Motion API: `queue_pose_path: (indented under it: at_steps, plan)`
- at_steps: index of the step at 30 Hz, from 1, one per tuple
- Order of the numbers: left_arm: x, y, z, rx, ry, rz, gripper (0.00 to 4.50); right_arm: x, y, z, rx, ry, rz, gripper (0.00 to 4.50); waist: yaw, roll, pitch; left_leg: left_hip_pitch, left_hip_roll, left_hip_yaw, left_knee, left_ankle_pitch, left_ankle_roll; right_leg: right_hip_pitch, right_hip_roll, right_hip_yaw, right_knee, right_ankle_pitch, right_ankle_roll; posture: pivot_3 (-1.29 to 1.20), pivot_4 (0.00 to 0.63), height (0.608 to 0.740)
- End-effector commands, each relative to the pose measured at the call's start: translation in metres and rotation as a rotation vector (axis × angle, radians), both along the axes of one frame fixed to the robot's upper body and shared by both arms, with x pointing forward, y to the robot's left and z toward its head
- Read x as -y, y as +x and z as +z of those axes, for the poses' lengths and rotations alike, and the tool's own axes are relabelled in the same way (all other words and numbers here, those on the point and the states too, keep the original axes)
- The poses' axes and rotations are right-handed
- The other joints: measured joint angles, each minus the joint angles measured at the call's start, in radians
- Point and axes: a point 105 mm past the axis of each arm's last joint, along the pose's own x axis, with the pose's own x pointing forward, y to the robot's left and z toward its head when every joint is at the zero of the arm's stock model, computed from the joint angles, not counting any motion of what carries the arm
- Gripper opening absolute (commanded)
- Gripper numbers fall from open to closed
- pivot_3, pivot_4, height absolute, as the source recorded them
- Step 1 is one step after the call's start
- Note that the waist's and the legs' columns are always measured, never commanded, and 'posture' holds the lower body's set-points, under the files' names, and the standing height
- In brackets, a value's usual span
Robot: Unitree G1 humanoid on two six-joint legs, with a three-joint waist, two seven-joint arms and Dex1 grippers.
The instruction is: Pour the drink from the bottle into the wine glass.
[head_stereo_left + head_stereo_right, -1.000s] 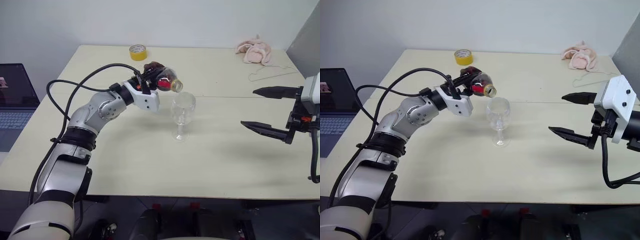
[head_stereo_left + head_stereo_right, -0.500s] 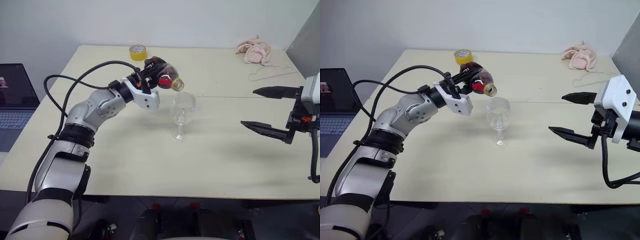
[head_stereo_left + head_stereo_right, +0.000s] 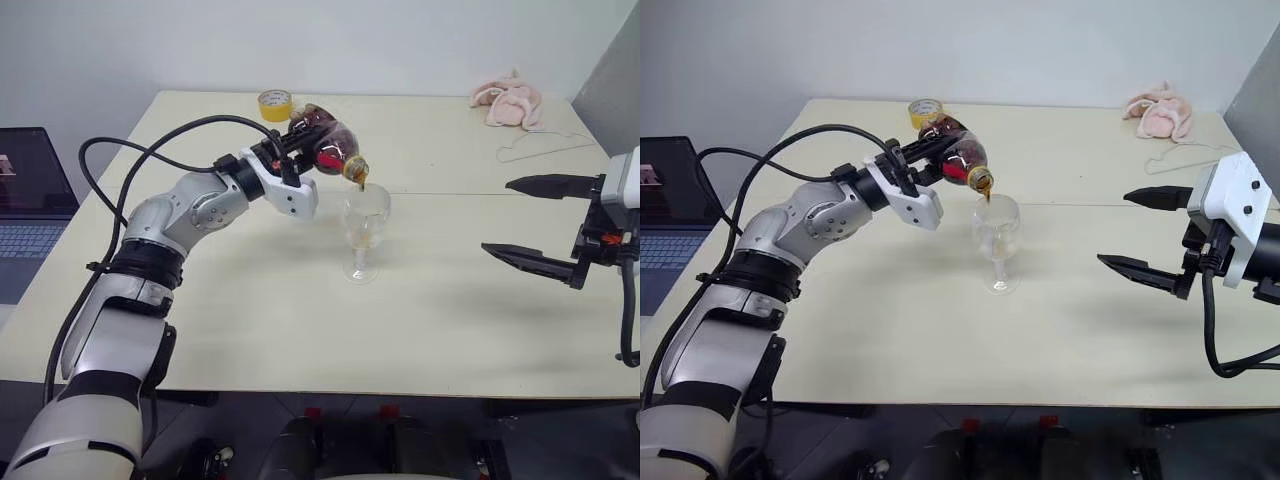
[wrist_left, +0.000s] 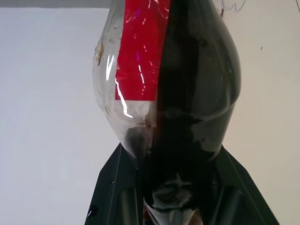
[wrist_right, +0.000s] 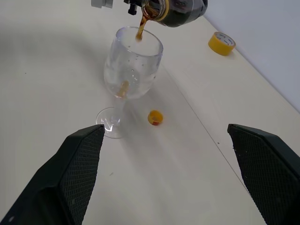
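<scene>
Cream table (image 3: 300, 320) under a plain white wall. One bottle (image 3: 328, 152) lies tilted, long axis sloping down from the left gripper (image 3: 296, 152), its open mouth over one wine glass (image 3: 363, 232). Drink (image 5: 139, 29) streams into the bowl. Left fingers (image 4: 117, 187) pinch the bottle's middle. Right gripper (image 3: 528, 220) has fingers spread wide, holding nothing, well apart from the glass. One amber drop shows just beside the foot.
</scene>
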Motion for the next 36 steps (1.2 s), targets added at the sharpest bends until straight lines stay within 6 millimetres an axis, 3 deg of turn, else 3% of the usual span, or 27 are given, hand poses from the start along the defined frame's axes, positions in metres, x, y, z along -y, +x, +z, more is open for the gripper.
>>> queue_pose_path:
  at_steps: [1, 36]
  plan:
    - [0.0004, -0.0051, 0.0259, 0.087, -0.018, -0.021, 1.1, 0.0005, -0.0013, 0.0079, 0.048, -0.009, -0.007, 4.5, 0.0, 0.0, 0.0, 0.0, 0.0, 0.0, 0.0, 0.0, 0.0, 0.0, 0.0, 0.0, 0.0, 0.0, 0.0, 0.0, 0.15, 0.74]
    - [-0.0072, -0.0024, 0.0291, 0.115, 0.056, -0.012, 1.1, -0.0006, 0.0001, 0.0052, 0.046, -0.007, -0.01, 4.5, -0.013, 0.0, 0.0, 0.0, 0.0, 0.0, 0.0, 0.0, 0.0, 0.0, 0.0, -0.001, 0.001, 0.0, 0.0, 0.0, 0.15, 0.74]
